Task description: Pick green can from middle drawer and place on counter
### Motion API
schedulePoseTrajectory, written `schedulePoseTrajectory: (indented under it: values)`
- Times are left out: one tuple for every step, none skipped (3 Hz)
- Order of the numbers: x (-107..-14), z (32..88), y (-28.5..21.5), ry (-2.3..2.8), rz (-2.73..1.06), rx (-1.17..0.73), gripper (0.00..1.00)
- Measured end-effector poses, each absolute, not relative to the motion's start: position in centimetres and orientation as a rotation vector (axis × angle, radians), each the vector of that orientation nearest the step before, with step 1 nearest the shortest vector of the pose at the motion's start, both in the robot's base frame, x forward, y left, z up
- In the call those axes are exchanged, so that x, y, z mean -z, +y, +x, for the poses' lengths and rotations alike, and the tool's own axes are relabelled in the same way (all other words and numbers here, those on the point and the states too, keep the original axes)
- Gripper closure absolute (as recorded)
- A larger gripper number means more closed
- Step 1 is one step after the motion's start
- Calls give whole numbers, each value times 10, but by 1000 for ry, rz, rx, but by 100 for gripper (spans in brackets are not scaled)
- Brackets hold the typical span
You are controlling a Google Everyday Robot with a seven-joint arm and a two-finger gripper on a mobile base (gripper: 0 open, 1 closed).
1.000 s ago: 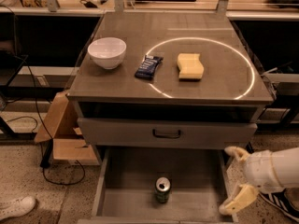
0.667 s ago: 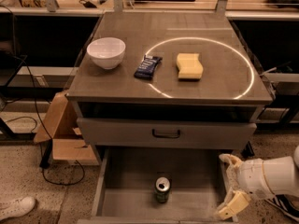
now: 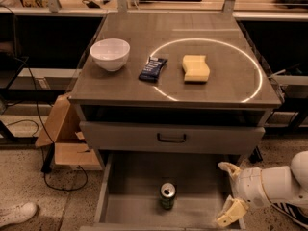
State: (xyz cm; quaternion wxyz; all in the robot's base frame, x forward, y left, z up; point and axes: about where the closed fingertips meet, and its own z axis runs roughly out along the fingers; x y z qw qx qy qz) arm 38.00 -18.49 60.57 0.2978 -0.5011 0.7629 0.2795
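We see the white arm (image 3: pixel 281 184) coming in from the lower right, almost level, reaching left over the right side of the open middle drawer (image 3: pixel 137 186). Its gripper (image 3: pixel 230 191) has both fingers spread wide, one above the other, and holds nothing. The green can (image 3: pixel 167 196) stands upright on the drawer floor, left of the gripper and apart from it. The counter (image 3: pixel 221 88) lies up beyond the gripper. Compared with one second ago, the gripper has shifted slightly left, nearer the can; the can has not moved.
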Motion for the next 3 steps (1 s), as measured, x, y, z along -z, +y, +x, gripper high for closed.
schedulePoseTrajectory:
  values:
    - [-593,396,-172,1994,-1310,-756,0]
    - [-593,396,-172,1994,-1309,-756,0]
    - [-584,395,-175,1995,-1280,-779,0]
